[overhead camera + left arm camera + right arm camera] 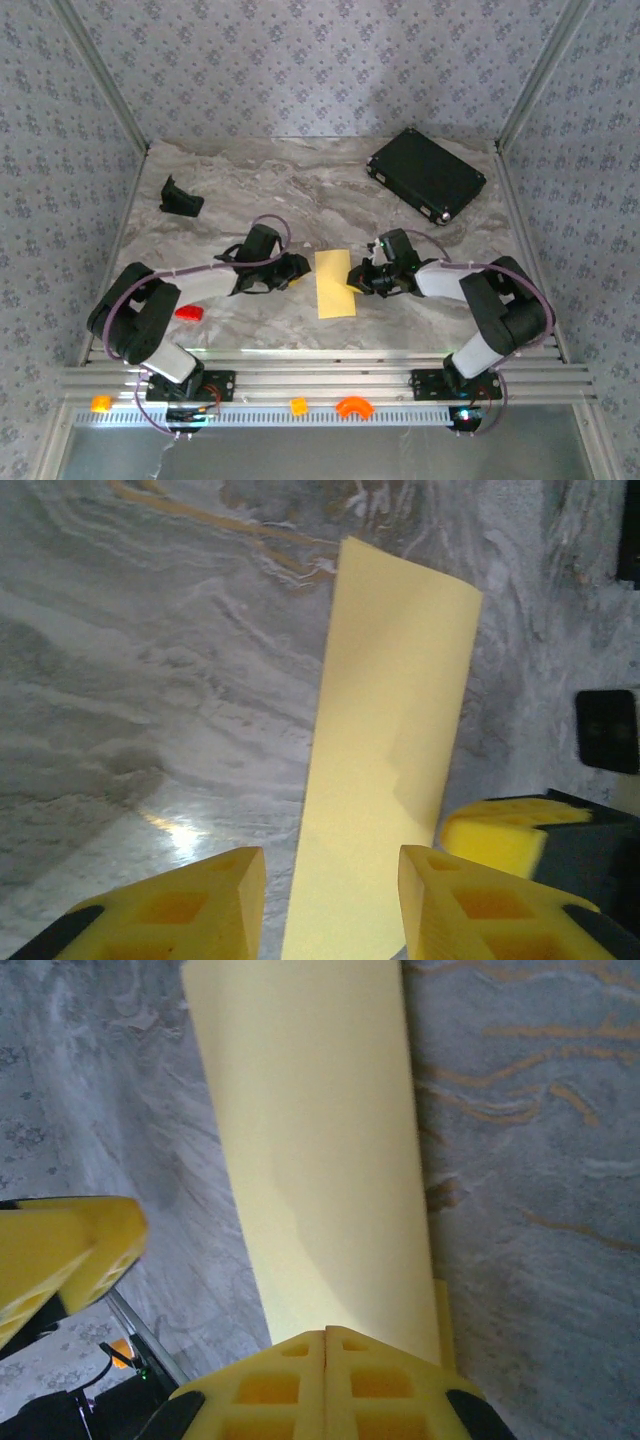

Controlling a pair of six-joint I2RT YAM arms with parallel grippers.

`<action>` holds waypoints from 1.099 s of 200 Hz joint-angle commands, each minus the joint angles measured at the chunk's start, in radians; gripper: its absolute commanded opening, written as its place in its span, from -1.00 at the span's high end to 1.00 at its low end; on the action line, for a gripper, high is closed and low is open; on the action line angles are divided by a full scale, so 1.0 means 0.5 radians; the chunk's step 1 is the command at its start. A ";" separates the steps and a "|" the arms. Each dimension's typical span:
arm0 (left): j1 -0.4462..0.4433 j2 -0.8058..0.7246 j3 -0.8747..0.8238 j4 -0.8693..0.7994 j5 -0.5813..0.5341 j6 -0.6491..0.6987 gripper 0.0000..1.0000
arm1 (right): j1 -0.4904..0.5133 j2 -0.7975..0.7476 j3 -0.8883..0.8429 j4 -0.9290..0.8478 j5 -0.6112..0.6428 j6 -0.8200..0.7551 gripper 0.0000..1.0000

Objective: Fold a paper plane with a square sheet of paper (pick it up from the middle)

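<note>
The square sheet of paper [335,283] is pale yellow and lies flat mid-table as a narrow folded rectangle. My left gripper [297,268] sits at its left edge with the jaws open. In the left wrist view the paper [390,730] runs between and below the two yellow fingers of that gripper [332,880], held by neither. My right gripper [358,280] is at the sheet's right edge. In the right wrist view its jaws [327,1335] are shut tight together, tips over the near edge of the paper [310,1140], where a lower layer peeks out beside them.
A black rectangular case [427,175] lies at the back right and a small black holder [180,197] at the back left. A red block [188,313] rests by the left arm. Small orange pieces [298,405] sit on the front rail.
</note>
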 commanded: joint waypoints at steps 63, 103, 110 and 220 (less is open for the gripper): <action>-0.092 0.165 0.124 -0.042 0.134 0.074 0.11 | -0.116 0.278 -0.250 0.509 -0.142 0.220 0.95; -0.128 0.244 0.175 -0.093 0.152 0.095 0.13 | -0.139 0.294 -0.268 0.494 -0.145 0.198 0.95; -0.132 0.257 0.189 -0.104 0.164 0.101 0.15 | -0.142 0.295 -0.267 0.482 -0.140 0.195 0.95; -0.193 0.397 0.310 -0.233 0.202 0.168 0.35 | -0.142 0.234 -0.227 0.276 -0.062 0.118 0.95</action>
